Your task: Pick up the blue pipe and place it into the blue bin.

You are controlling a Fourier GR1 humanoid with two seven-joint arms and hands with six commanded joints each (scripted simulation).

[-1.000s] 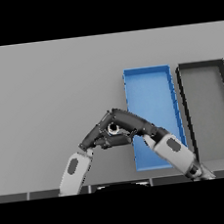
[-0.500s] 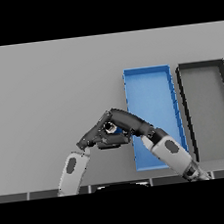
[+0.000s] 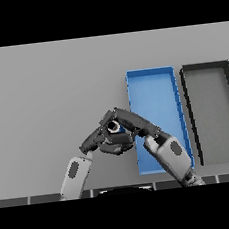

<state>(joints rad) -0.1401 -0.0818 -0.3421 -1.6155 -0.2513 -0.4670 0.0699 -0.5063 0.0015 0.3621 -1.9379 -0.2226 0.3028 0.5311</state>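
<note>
The blue pipe is short, and its round dark opening faces up at me. It sits just left of the blue bin, between my two hands. My left hand comes in from the lower left and curls under and around the pipe. My right hand reaches in from the lower right across the bin's near half. Its fingers lie fairly straight along the pipe's top and right side. Most of the pipe's body is hidden by the hands.
A black bin stands right of the blue one, side by side and both long front to back. The grey table stretches to the left and behind the hands.
Both hands and the pipe between them have shifted slightly left and away from me. The hands stay closed in around the pipe.
</note>
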